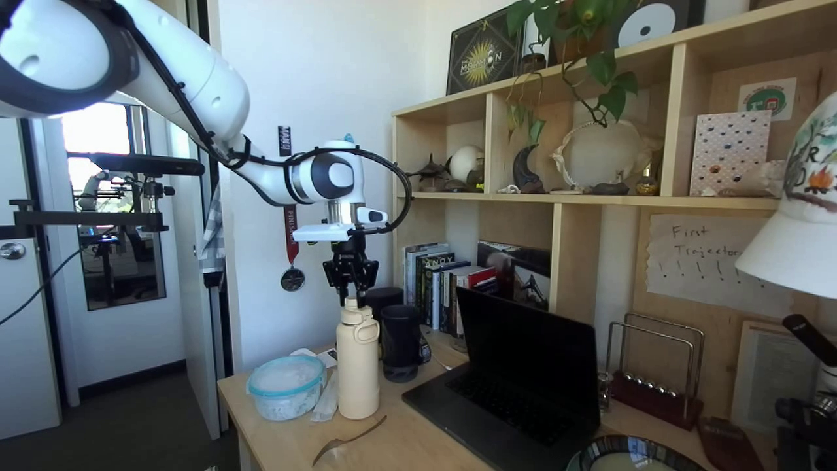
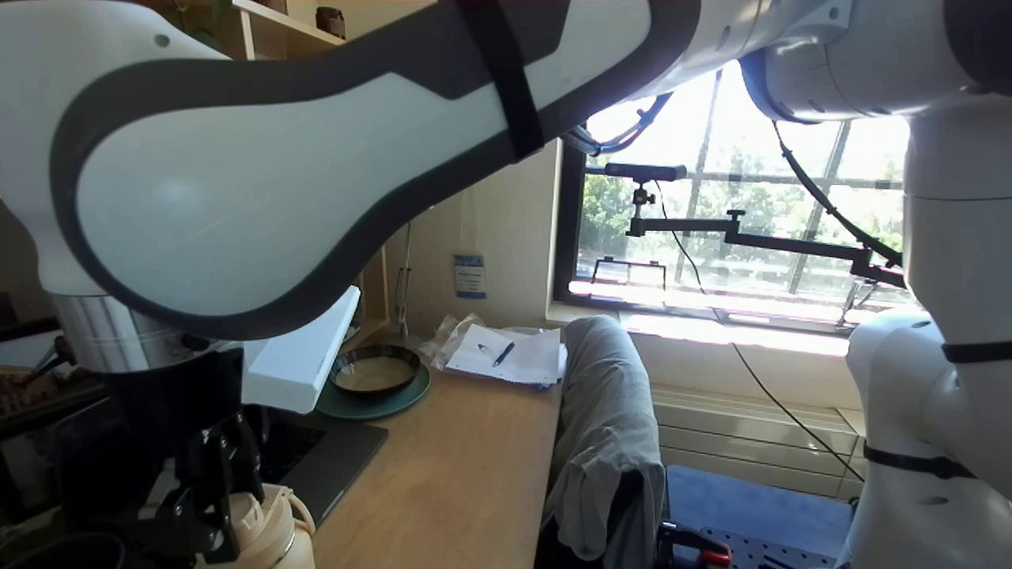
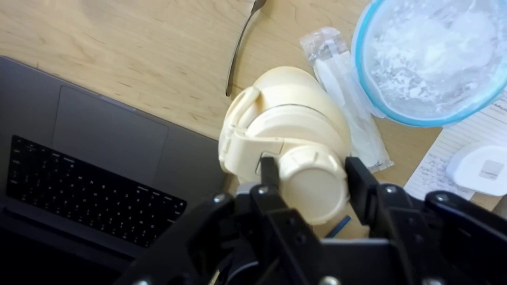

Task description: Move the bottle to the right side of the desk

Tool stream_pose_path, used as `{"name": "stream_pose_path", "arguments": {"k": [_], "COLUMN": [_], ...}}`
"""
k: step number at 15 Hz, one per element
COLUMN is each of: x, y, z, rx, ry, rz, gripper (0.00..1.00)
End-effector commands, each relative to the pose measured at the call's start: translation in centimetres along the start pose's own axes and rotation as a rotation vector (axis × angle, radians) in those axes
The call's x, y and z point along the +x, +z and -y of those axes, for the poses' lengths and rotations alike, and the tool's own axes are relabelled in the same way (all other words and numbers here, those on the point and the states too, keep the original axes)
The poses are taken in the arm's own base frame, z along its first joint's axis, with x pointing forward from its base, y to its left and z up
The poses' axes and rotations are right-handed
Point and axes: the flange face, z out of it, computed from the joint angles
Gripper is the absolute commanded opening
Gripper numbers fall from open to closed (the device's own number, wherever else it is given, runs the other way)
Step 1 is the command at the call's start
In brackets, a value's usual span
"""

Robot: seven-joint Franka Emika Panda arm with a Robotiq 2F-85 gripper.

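Clearly, the bottle is a tall cream cylinder with rounded shoulders, a side loop and a narrower cap. It stands upright on the counter, a plastic-wrapped packet lying between it and the blue-rimmed bowl. The hand has hold of the cap, its black fingers part-closed, one against each side. The bottle's base shows only in an exterior view; so does a pen on white sheets. The wrist view alone catches a slim blue object.
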Motion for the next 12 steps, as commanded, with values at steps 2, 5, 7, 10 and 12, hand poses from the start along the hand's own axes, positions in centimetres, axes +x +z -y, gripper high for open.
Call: {"name": "stream_pose_path", "arguments": {"k": [2, 5, 7, 10, 12], "x": [0.5, -0.2, -1.1, -2.4, -3.5], "y": [-0.3, -1.7, -3.1, -5.0, -6.6], "z": [-0.1, -1.1, -2.4, -5.1, -7.4], "rx": [0.011, 0.004, 0.004, 0.04, 0.055], "ry": [-0.003, 0.024, 0.051, 0.106, 0.168], "rz": [0.02, 0.014, 0.002, -0.034, -0.059], "gripper": [0.21, 0.21, 0.21, 0.21, 0.21]}}
